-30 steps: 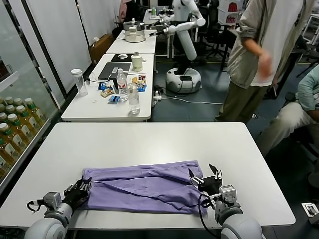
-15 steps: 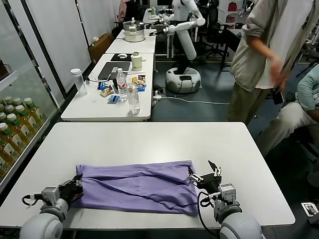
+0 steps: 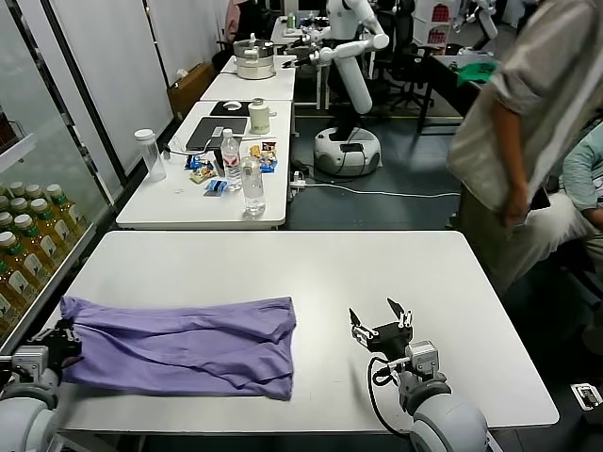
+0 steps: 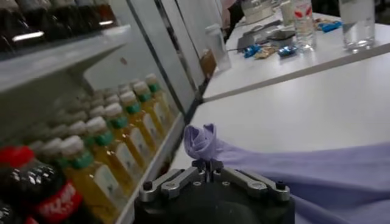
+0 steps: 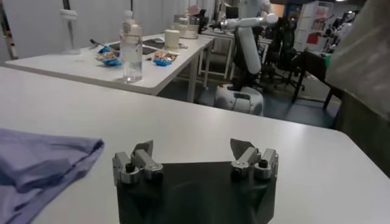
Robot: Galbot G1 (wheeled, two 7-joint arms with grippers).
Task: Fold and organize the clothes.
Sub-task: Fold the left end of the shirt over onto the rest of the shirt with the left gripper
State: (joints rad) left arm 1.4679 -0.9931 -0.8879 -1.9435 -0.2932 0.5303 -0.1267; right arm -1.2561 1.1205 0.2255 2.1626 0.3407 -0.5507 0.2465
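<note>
Head view, lavender T-shirt [image 3: 184, 344] now lying folded at the white worktop's [image 3: 283, 264] left-front, dragged leftward since a second ago, left end effector [image 3: 58, 341] pinching its left edge, right end effector [image 3: 381, 323] spread, resting clear of the fabric, bottled drinks [image 3: 28, 235] shelved at left.

T-shirt [image 3: 179, 346] on table [image 3: 283, 264] left half; right claw [image 3: 381, 323] beside.

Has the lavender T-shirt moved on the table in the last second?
Yes. The lavender T-shirt has slid toward the table's left edge, dragged by the shut left gripper. It now lies apart from the open right gripper, which it touched before.
</note>
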